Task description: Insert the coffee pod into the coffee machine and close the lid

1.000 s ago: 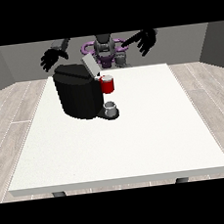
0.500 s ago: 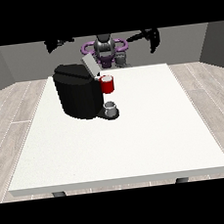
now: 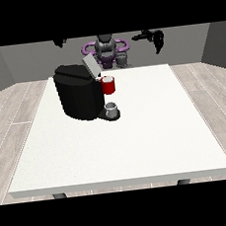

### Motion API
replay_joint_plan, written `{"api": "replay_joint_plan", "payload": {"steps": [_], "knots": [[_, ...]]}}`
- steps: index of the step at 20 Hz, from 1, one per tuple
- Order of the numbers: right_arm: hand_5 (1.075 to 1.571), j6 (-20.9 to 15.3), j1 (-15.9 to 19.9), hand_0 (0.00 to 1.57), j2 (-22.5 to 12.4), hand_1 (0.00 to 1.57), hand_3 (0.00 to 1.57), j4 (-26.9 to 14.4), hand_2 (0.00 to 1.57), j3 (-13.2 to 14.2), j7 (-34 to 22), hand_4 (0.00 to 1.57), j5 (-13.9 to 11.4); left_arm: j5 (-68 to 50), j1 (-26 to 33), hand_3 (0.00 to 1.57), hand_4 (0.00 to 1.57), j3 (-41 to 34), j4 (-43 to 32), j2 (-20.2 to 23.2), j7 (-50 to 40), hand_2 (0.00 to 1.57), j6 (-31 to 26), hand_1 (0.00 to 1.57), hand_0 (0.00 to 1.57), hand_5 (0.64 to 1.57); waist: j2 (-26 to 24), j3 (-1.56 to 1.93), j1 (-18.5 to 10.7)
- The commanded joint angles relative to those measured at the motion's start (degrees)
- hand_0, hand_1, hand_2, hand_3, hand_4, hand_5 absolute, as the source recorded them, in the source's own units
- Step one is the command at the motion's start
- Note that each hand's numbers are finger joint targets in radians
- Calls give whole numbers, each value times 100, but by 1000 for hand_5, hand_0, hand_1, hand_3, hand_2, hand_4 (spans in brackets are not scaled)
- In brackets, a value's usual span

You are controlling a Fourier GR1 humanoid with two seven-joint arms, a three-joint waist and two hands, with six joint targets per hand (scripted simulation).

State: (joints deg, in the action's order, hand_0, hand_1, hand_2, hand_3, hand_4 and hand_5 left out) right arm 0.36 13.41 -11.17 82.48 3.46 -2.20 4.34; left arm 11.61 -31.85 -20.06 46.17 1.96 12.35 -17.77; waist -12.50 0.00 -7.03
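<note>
The black coffee machine (image 3: 81, 96) stands on the white table (image 3: 138, 142), left of the middle, with its grey lid (image 3: 91, 67) tilted up and open. A red thing at the machine (image 3: 109, 84) sits at its front, and a grey thing (image 3: 112, 108) stands on the machine's base below it. A grey part of the robot's own body shows behind the table's far edge. The hand at the view's right (image 3: 156, 38) is raised high behind the table, fingers hanging down, holding nothing. Only a small part of the hand at the view's left (image 3: 59, 42) shows at the scene's top edge.
The robot's torso (image 3: 106, 50) is behind the table's far edge. Both hands are well above and behind the machine. Wooden floor surrounds the table.
Both arms have lifted over the last second. The hands have gone up and away from the table, and the one at the view's left is now mostly out of sight.
</note>
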Motion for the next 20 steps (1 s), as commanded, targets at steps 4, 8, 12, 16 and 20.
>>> {"api": "replay_joint_plan", "payload": {"steps": [4,8,12,16,20], "knots": [[1571,201,275,0,120,0,0,-96,0,-216,-17,0,-122,-354,789,0,204,474,977,-188,-50,0,118,0,0,1571,240,0,-31],[1571,44,526,0,274,0,0,-232,0,-224,-239,0,-196,-566,1068,0,0,448,1519,-119,-339,0,24,0,0,1571,361,0,-108],[1571,154,856,0,208,0,0,-710,0,88,231,0,-52,-836,1006,0,0,504,1934,-176,-505,0,109,0,0,1571,839,1,-209],[1571,281,1155,0,71,0,0,-1225,0,331,251,0,62,-978,1411,0,0,860,2546,-195,-742,0,240,0,0,1571,950,1,-274],[1571,418,1430,0,-23,0,0,-1413,0,362,668,0,-8,-872,1260,0,0,772,2641,45,-698,0,483,0,0,1571,1373,1,-73]]}}
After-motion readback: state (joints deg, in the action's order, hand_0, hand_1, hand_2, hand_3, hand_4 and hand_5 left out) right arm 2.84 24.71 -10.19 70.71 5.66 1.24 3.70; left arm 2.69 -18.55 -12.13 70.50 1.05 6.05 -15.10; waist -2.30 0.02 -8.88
